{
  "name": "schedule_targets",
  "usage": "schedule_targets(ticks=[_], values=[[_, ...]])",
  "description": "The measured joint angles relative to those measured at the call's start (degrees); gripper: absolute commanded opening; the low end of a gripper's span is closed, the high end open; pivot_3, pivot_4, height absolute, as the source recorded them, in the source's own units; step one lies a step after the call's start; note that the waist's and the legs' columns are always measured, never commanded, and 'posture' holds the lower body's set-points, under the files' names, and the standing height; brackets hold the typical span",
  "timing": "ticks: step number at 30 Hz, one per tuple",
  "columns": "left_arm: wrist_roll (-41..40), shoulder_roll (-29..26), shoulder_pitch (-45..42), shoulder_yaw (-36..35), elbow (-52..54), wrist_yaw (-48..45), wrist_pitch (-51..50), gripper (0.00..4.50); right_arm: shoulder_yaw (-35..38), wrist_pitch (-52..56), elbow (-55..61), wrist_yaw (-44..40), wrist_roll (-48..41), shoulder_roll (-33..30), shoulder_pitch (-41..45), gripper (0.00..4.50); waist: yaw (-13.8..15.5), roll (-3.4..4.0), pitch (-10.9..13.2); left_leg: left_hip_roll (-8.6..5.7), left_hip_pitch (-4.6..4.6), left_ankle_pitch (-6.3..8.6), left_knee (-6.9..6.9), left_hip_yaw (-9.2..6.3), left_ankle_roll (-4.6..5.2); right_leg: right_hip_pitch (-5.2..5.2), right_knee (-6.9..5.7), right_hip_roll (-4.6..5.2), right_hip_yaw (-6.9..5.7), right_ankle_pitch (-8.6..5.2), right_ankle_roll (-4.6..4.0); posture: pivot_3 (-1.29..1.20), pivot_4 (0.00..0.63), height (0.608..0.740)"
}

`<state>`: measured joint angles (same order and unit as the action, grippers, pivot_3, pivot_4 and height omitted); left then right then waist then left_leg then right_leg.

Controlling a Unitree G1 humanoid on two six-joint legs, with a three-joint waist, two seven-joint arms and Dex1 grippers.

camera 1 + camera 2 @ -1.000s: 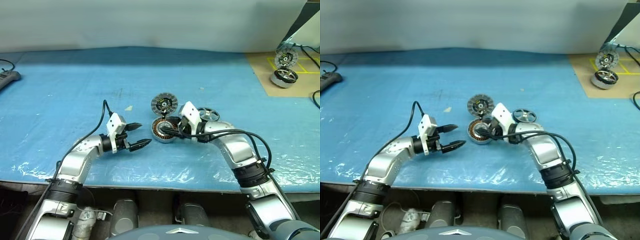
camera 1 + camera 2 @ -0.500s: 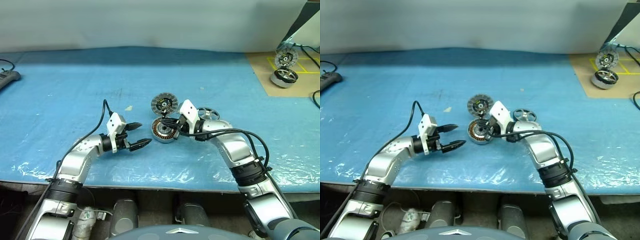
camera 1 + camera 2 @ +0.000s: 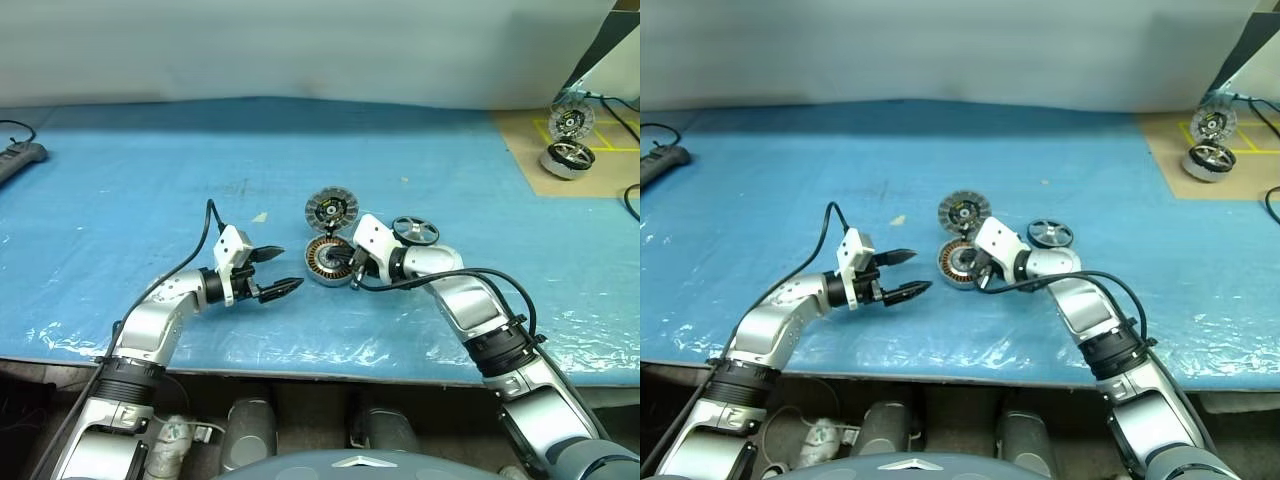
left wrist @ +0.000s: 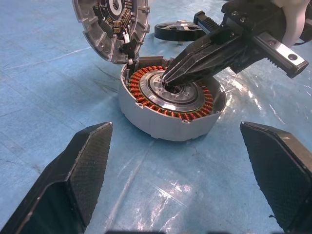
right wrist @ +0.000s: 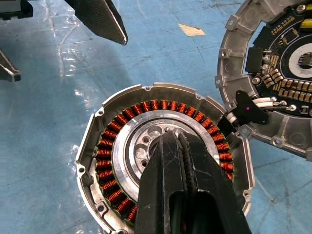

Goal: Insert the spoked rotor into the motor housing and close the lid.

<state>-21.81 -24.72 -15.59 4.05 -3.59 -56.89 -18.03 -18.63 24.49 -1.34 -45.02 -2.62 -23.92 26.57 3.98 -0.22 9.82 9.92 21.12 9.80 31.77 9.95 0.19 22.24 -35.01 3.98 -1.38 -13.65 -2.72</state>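
The motor housing (image 3: pixel 322 263) lies open mid-table, its copper winding ring (image 5: pixel 113 161) around a silver hub. The hinged lid (image 3: pixel 331 210) stands tilted back behind it, inner face (image 5: pixel 275 73) showing. The dark spoked rotor (image 3: pixel 415 231) lies flat on the sheet to the housing's right, behind my right wrist. My right gripper (image 5: pixel 170 137) is shut, its tips resting on the hub's centre (image 4: pixel 168 84), with nothing seen between them. My left gripper (image 3: pixel 291 268) hangs open just left of the housing, its fingers (image 4: pixel 83 165) spread wide and holding nothing.
A blue plastic sheet (image 3: pixel 150 200) covers the table. A second hinged motor (image 3: pixel 567 150) sits on a tan board at the far right. A dark power strip (image 3: pixel 15 158) lies at the far left edge. A small white scrap (image 3: pixel 259 216) lies left of the lid.
My right gripper has shut and dipped, bringing its tips down onto the housing's hub. The rotor behind it shows more fully. The left arm has stayed put.
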Motion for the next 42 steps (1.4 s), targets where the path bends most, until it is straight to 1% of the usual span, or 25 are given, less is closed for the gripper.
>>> schedule_targets(ticks=[4,6,8,10,13,15,17,19,22,29,32,35,38,40,42], values=[[-0.19,0.00,0.00,0.00,0.02,-0.05,-0.04,4.50,1.87,2.27,0.43,-0.73,-2.28,1.15,-0.16,0.02,-0.03,-0.01,-0.01,-0.02,0.04,0.00,-0.25,0.01,0.00,0.05,0.18,-0.01,-0.01,0.02,-0.05,0.00,0.150,0.740],[-0.32,0.00,-0.01,0.00,0.12,-0.05,-0.10,4.50,4.48,4.69,0.50,-1.03,-5.78,3.10,-0.65,0.02,-0.04,-0.01,-0.01,-0.03,0.25,-0.01,-0.35,0.02,0.00,0.29,0.19,-0.02,-0.01,0.03,-0.07,0.00,0.150,0.740],[-0.51,0.01,-0.07,0.01,0.32,-0.05,-0.14,4.50,6.52,7.15,1.26,-1.35,-9.12,4.57,-0.65,0.02,-0.16,-0.01,0.00,-0.03,0.71,-0.08,-0.33,0.03,0.08,0.79,0.14,-0.03,-0.01,0.05,-0.09,0.00,0.150,0.740],[-0.58,0.01,-0.10,0.00,0.36,-0.05,-0.16,4.50,6.92,8.05,2.28,-1.56,-10.02,4.54,-0.35,0.02,-0.17,-0.01,0.00,-0.03,0.90,-0.24,-0.31,0.03,0.06,0.96,0.13,-0.04,-0.04,0.05,-0.09,0.00,0.150,0.740],[-0.67,0.00,-0.10,0.00,0.41,-0.05,-0.18,4.50,5.13,8.03,1.71,-1.08,-8.03,3.53,0.13,0.02,-0.10,-0.01,0.00,-0.02,0.92,-0.24,-0.32,0.04,0.03,0.96,0.14,-0.03,-0.07,0.05,-0.09,0.00,0.150,0.740],[-0.72,-0.01,-0.09,0.00,0.52,-0.05,-0.21,4.50,3.33,5.92,0.64,-0.40,-5.79,2.92,0.38,0.02,-0.14,0.00,0.00,-0.03,0.88,-0.20,-0.32,0.04,-0.03,0.94,0.15,-0.03,-0.06,0.05,-0.09,0.00,0.150,0.740],[-0.76,-0.01,-0.08,0.01,1.07,-0.05,-0.21,4.50,1.18,3.62,0.05,0.07,-3.49,1.88,0.92,0.02,-0.14,-0.01,-0.01,-0.01,0.71,-0.12,-0.31,0.04,-0.14,0.77,0.14,-0.03,-0.06,0.05,-0.09,0.00,0.150,0.740],[-0.80,-0.02,-0.07,0.00,1.58,-0.02,-0.22,4.50,0.15,2.77,-0.34,0.51,-2.01,1.65,1.13,0.02,-0.09,-0.01,-0.01,-0.02,0.40,-0.02,-0.31,0.04,-0.01,0.43,0.16,-0.02,-0.05,0.04,-0.08,0.00,0.150,0.740],[-0.82,-0.05,-0.06,-0.01,1.71,0.03,-0.22,4.50,-0.20,2.83,0.09,-0.06,-1.79,0.58,0.60,0.02,0.02,-0.01,-0.01,-0.03,-0.11,-0.01,-0.34,0.03,-0.01,-0.07,0.25,0.00,-0.03,0.01,-0.03,0.00,0.150,0.740],[-0.87,-0.12,-0.06,-0.02,1.70,0.07,-0.24,4.50,-0.26,3.63,2.15,-1.43,-2.02,-0.69,0.02,0.02,0.18,-0.01,-0.02,-0.07,-0.04,-0.01,-0.39,0.03,-0.01,-0.05,0.27,0.02,-0.02,0.00,-0.02,0.00,0.150,0.740],[-0.98,-0.15,-0.06,-0.02,1.70,-0.04,-0.28,4.50,2.60,5.21,2.43,-2.15,-5.52,0.46,-0.74,0.02,0.15,-0.01,-0.01,-0.07,0.16,-0.02,-0.42,0.03,0.00,0.14,0.27,0.02,-0.03,0.00,-0.03,0.00,0.150,0.740],[-1.12,-0.15,-0.07,-0.02,1.70,-0.08,-0.56,4.50,7.47,10.30,4.76,-2.79,-12.07,2.33,-0.26,0.02,-0.09,0.01,0.00,-0.06,0.69,-0.08,-0.33,0.03,0.08,0.74,0.13,0.00,-0.02,0.03,-0.06,0.00,0.150,0.740],[-1.24,-0.13,-0.14,-0.01,1.70,-0.08,-0.67,4.50,10.88,14.55,8.84,-3.67,-17.48,2.27,3.54,0.02,-0.30,0.01,0.00,-0.02,0.82,-0.16,-0.32,0.03,0.19,0.90,0.10,-0.04,-0.04,0.04,-0.07,0.00,0.150,0.740],[-1.34,-0.13,-0.16,-0.01,1.70,-0.08,-0.69,4.50,11.23,15.68,10.76,-4.27,-18.66,1.26,6.20,0.02,-0.18,0.01,0.00,-0.02,0.81,-0.15,-0.34,0.04,0.19,0.88,0.11,-0.04,-0.06,0.03,-0.07,0.00,0.150,0.740],[-1.42,-0.11,-0.19,-0.02,1.70,-0.04,-0.71,4.50,7.90,13.98,11.40,-5.90,-16.19,-2.66,7.67,0.02,-0.02,0.00,0.00,-0.04,0.82,-0.18,-0.34,0.04,0.12,0.85,0.16,-0.03,-0.06,0.03,-0.07,0.00,0.150,0.740]])
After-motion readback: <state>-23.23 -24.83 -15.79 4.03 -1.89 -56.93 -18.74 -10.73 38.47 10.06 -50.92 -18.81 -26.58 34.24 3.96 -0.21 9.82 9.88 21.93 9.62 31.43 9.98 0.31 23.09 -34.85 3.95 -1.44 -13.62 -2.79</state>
